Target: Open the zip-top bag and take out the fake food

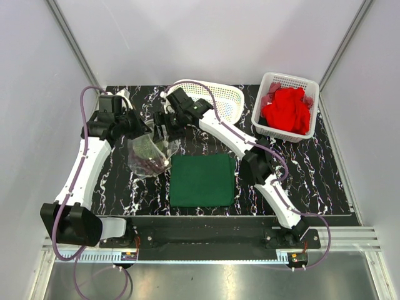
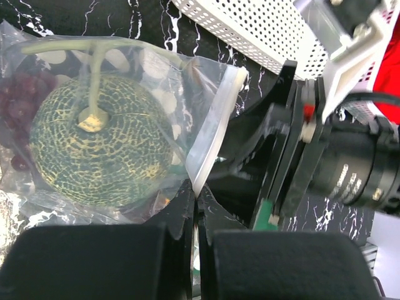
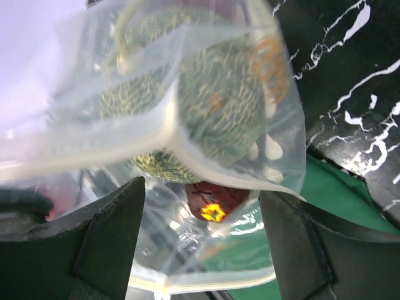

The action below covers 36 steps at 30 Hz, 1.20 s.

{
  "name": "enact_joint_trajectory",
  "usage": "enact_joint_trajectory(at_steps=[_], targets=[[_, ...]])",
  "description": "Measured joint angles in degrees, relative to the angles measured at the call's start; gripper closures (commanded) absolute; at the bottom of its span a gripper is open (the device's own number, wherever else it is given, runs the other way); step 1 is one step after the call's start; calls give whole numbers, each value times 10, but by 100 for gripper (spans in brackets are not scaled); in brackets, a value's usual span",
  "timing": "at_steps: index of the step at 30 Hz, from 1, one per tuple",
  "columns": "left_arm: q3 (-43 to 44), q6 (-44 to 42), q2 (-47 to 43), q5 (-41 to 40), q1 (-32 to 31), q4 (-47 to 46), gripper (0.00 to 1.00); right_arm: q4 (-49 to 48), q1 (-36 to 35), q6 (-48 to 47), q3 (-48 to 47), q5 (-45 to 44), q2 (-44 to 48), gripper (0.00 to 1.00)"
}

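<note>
Pinching the zip-top bag by its white lip, the left gripper is pressed together. The right gripper is spread, with film across the gap. The bag sits just left of the green cloth.
Risk: lip slips out; one-sided pull drags the bag with its fake food.
Room: white basket crowds the far side; more space nearward.

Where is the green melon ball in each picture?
Top external: melon sits left of centre, inside the bag, just left of the green cloth.
Left wrist: melon fills the left half, seen through the bag.
Right wrist: melon is upper middle, blurred.
Shared landmark: the clear bag wrapped around it shows in all three.
</note>
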<state>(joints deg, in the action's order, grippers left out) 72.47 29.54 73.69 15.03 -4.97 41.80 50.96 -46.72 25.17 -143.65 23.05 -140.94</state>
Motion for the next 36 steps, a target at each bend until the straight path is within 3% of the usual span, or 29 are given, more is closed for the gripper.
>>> enact_joint_trajectory(at_steps=[4,5,6,12,19,25,36], targets=[[0,2,-4,2,0,0,100,-37,8,34,19,15,4,29],[0,2,-5,2,0,0,100,-42,9,37,24,21,5,35],[0,3,-5,2,0,0,100,-49,11,38,34,30,9,51],[0,6,-5,2,0,0,100,-88,9,31,149,78,46,62],[0,15,-5,2,0,0,100,-131,7,25,241,114,56,53],[0,20,-5,2,-5,0,100,-155,7,16,244,141,56,38],[-9,23,2,-5,-15,-13,100,-181,5,11,258,168,56,27]])
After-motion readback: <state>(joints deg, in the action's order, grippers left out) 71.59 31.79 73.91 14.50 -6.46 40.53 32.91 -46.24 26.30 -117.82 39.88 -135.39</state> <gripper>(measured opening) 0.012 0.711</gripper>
